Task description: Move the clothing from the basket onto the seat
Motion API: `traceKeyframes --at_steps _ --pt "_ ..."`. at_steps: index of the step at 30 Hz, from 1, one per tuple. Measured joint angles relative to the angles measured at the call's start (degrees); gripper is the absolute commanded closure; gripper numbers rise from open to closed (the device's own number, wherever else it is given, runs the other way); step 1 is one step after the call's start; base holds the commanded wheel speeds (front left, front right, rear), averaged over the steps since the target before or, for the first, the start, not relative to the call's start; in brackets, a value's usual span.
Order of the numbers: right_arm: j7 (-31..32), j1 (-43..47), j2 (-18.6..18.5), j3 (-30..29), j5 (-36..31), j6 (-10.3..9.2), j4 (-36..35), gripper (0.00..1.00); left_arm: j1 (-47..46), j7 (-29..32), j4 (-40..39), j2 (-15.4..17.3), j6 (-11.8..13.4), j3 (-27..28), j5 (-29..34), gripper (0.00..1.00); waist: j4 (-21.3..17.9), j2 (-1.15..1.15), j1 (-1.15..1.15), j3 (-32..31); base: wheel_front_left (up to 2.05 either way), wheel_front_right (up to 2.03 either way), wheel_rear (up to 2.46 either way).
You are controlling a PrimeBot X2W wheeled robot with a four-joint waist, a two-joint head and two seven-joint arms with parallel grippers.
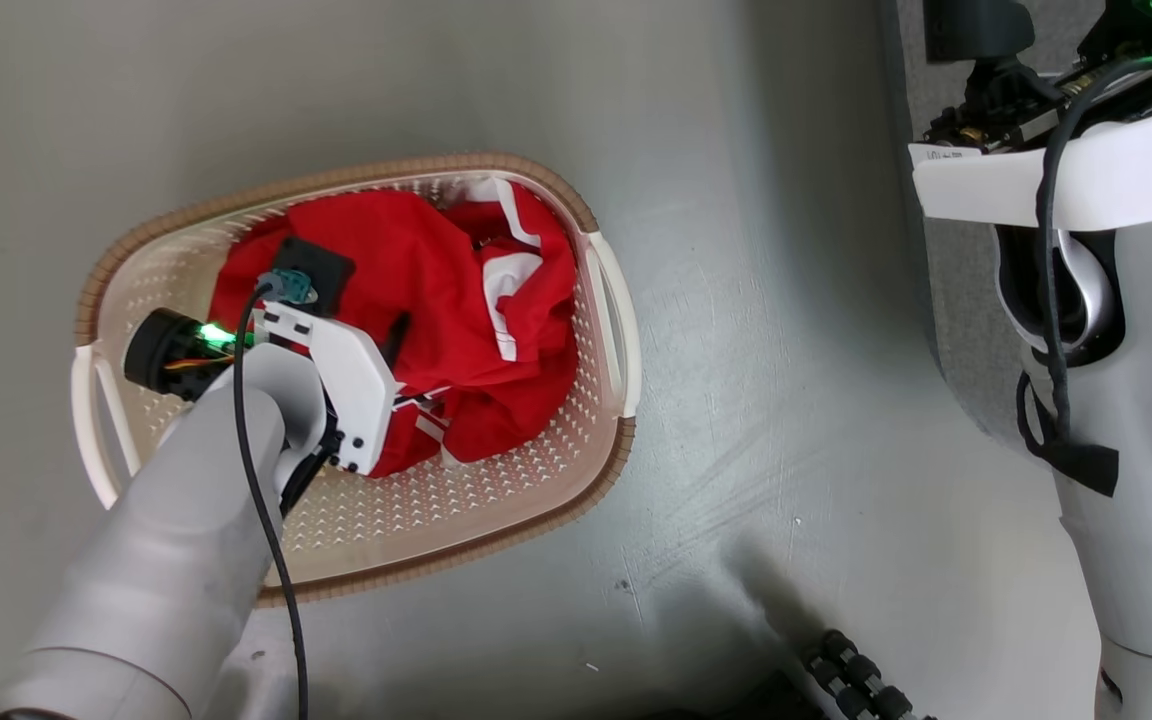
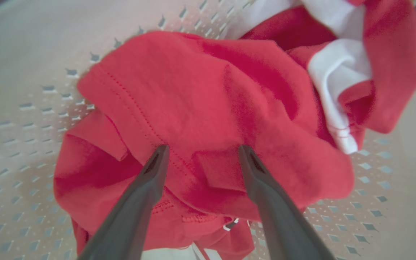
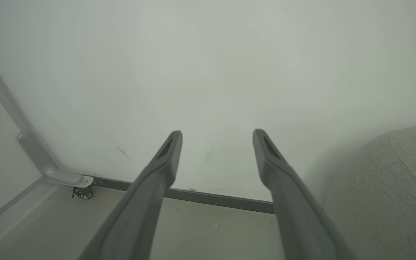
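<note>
Dark-fingered left gripper point(image 2: 203, 148), jaws apart and empty, hangs at the crumpled bright red, white-trimmed clothing point(image 2: 208, 101) lying in the cream perforated plastic basket point(image 1: 496, 500), so no transfer to the grey woven seat point(image 3: 392, 187) is done yet; the right gripper point(image 3: 217, 133), jaws apart, holds nothing.

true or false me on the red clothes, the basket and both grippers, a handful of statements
1. The clothing lies inside the basket. True.
2. The left gripper is shut on a garment. False: its jaws stand open, fingers pointing at the red fabric, and nothing is pinched between them.
3. The right gripper carries a garment. False: it is open and empty, facing a pale wall.
4. The part of the seat in the right wrist view bears no clothing. True.
5. The basket stands on the seat. False: it stands on the grey floor.
</note>
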Motion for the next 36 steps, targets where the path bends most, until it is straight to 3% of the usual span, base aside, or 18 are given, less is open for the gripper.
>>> traceKeyframes --at_steps 17,18,19,36 --pt "0.0 -3.04 -0.01 1.72 1.04 0.0 -0.57 0.0 -4.39 0.36 4.13 0.35 3.63 -0.77 3.09 0.0 -2.23 0.0 0.0 4.87 0.0 0.0 0.0" --pt "0.0 -3.28 -0.01 1.77 1.27 0.0 -0.59 0.0 -4.52 0.35 4.41 0.42 3.64 -0.93 3.13 0.53 -2.34 0.0 0.0 5.07 0.0 0.0 0.0" --pt "0.0 -3.36 -0.01 1.79 1.44 0.0 -0.59 0.0 -4.67 0.21 4.5 0.49 3.66 -0.94 3.19 1.0 -2.45 0.0 0.0 5.25 0.0 0.0 0.0" --pt "0.0 -4.1 0.0 1.63 1.46 0.0 0.77 0.0 -5.16 -4.56 5.16 -0.37 3.99 0.01 2.21 1.0 -2.32 0.0 -0.01 5.14 0.0 0.0 0.0"
